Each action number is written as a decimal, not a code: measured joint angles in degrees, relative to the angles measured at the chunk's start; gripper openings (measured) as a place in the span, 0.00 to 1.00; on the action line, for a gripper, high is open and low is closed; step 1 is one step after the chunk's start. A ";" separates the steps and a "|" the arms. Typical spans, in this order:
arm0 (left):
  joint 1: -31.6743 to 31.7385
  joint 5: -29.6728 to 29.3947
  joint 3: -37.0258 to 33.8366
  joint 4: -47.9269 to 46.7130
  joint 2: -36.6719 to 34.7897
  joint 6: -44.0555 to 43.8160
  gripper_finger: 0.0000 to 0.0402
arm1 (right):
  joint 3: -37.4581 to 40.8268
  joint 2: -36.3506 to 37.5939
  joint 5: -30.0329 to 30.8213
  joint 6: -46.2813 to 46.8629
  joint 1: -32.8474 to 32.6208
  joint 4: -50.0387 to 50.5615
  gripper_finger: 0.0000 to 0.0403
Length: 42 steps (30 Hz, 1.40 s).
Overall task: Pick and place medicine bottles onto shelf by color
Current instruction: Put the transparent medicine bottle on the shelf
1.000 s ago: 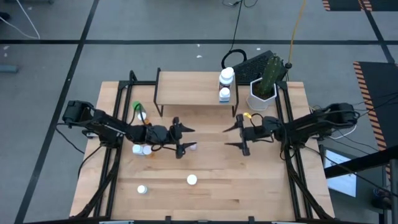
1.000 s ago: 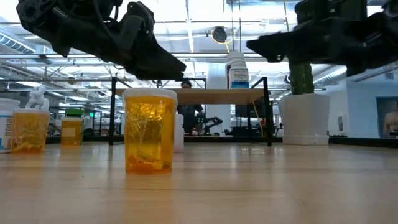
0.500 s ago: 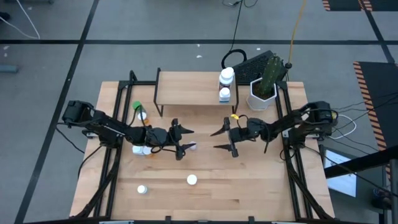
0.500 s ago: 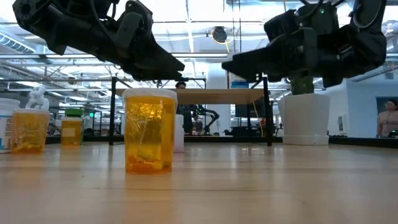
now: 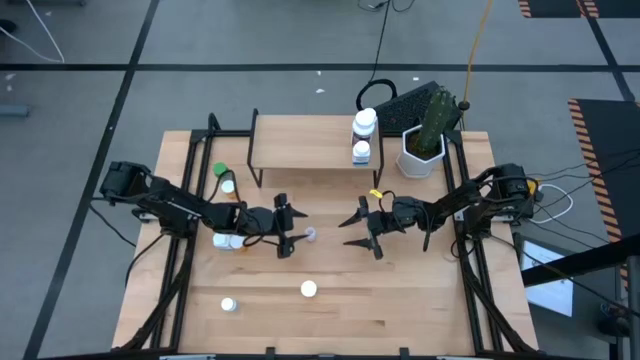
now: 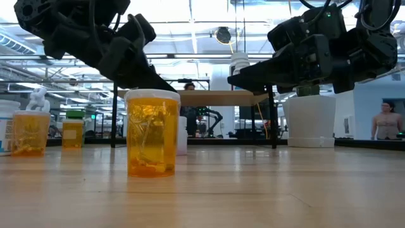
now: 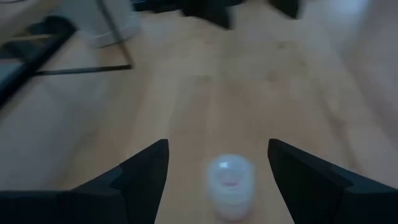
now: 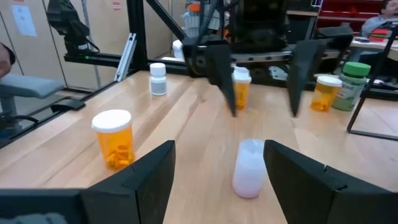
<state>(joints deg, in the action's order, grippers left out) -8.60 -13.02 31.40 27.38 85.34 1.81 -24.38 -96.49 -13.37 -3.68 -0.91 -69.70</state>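
The small white bottle (image 5: pixel 311 234) mid-table blurs in the left wrist view. Left gripper (image 5: pixel 287 226) and right gripper (image 5: pixel 358 229) face it from opposite sides, jaws wide, empty. 2 bottles (image 5: pixel 363 135) stand on the shelf (image 5: pixel 300 140).

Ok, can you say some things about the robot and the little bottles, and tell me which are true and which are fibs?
1. Both pincers are open. True: the left pincer and the right pincer both have their fingers spread, holding nothing.
2. A small white bottle stands on the table between the two pincers. True.
3. The shelf is covered in orange bottles. False: only two white bottles stand on it, at its right end.
4. The cactus pot sits on the shelf. False: it stands on the table beside the shelf.
5. The right pincer is lifting an orange bottle. False: it is empty.
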 joint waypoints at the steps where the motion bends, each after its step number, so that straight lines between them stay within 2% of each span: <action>1: -0.01 0.94 0.00 0.52 0.42 0.03 0.69 | 0.00 0.01 0.00 0.02 0.00 0.09 0.59; 5: 0.00 2.79 0.00 2.14 3.24 0.82 0.69 | 0.00 0.02 0.00 0.00 -0.02 1.19 0.59; 13: 0.51 2.34 0.00 8.84 11.58 2.62 0.69 | 0.02 0.02 0.09 -0.03 0.04 2.31 0.59; 22: 1.84 2.51 0.00 9.35 12.50 2.60 0.68 | 0.02 0.02 0.09 -0.02 0.04 2.70 0.59; 25: 1.84 2.55 0.00 8.90 12.50 3.12 0.61 | 0.02 0.02 0.09 0.21 0.04 3.18 0.59; 32: 1.84 2.63 0.00 9.09 12.48 5.25 0.38 | 0.02 0.02 3.13 3.33 0.09 3.36 0.59; 35: 1.87 2.62 0.00 9.16 12.46 6.32 0.33 | 0.02 0.02 3.13 3.48 0.07 5.16 0.59; 38: 2.62 2.61 0.00 10.49 12.47 7.33 0.34 | 0.02 0.02 3.29 4.93 0.07 7.93 0.59; 42: 4.29 2.61 1.24 13.33 11.94 3.13 0.42 | 0.02 0.02 5.25 6.00 0.07 12.29 0.59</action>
<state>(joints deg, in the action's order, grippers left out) -4.31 -10.41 32.64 40.71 97.29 4.94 -24.36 -96.47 -8.12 2.31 -0.84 -57.41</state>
